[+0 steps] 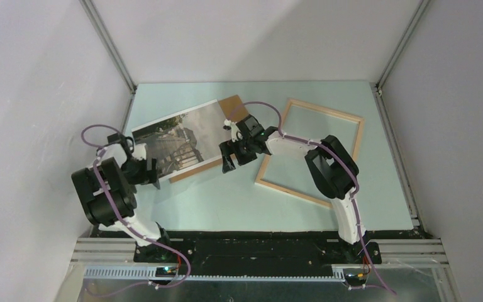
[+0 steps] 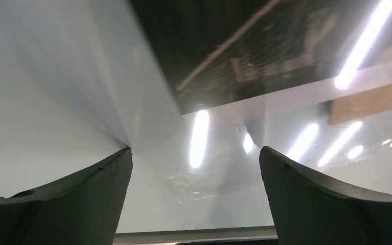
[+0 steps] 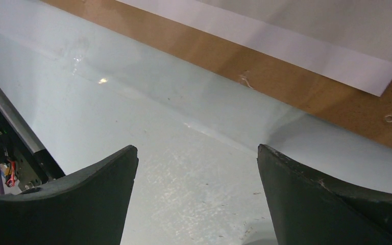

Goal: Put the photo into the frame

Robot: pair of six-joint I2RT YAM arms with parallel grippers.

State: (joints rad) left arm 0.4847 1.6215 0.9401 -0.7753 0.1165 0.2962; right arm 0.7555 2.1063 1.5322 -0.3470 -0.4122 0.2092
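White-bordered grey paper photo lying on a brown fibreboard panel, long axis running left to right, the pale-wood rectangular frame to its right; left gripper at the photo's near-left corner, right gripper at its near-right corner, both wide open and empty.

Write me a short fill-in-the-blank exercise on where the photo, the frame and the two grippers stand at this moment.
1. The photo lies on top of a flat brown ___.
2. The frame lies to the photo's ___, apart from it.
3. The left gripper and the right gripper both stand ___, holding nothing.
Missing words: backing board; right; open.
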